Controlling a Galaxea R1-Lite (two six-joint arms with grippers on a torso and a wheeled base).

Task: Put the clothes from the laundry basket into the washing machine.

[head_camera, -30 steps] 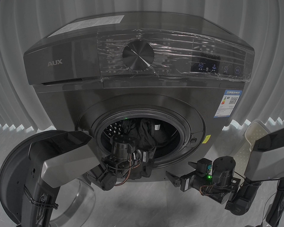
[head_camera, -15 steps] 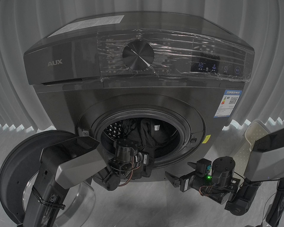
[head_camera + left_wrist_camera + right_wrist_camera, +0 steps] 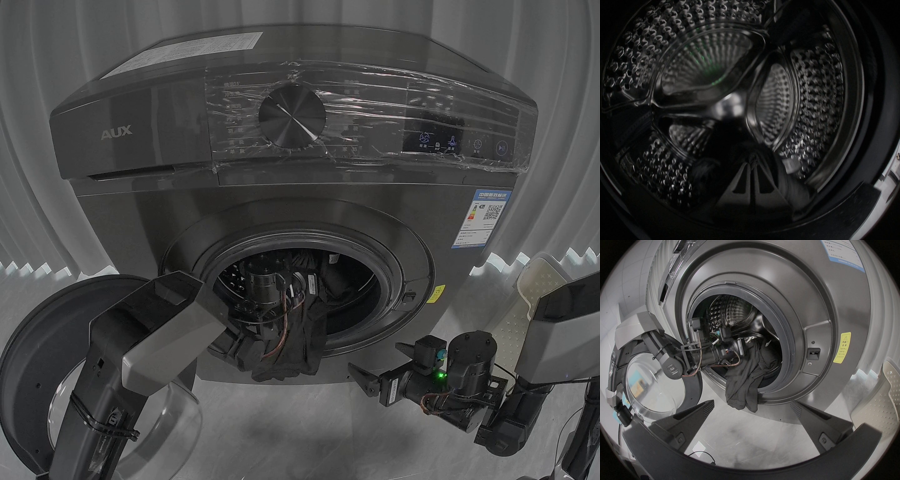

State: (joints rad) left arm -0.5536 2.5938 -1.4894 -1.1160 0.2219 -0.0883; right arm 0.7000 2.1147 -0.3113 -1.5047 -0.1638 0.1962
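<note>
The grey washing machine (image 3: 300, 206) stands with its round door (image 3: 56, 362) swung open to the left. A dark garment (image 3: 294, 340) hangs over the lower rim of the opening, partly inside the drum (image 3: 775, 103). My left gripper (image 3: 753, 165) is inside the opening, shut on the dark garment's cloth; from the right wrist the garment (image 3: 743, 380) droops below it. My right gripper (image 3: 384, 365) hangs low in front of the machine, right of the opening, open and holding nothing (image 3: 753, 418).
A white perforated laundry basket (image 3: 531, 294) stands at the right beside the machine, its contents hidden. The open door takes up the floor at the lower left. Bare grey floor (image 3: 300, 431) lies in front of the machine.
My left arm has risen from the lower rim and pushed into the drum opening, carrying the dark garment, which still hangs over the rim. The right arm has not moved.
</note>
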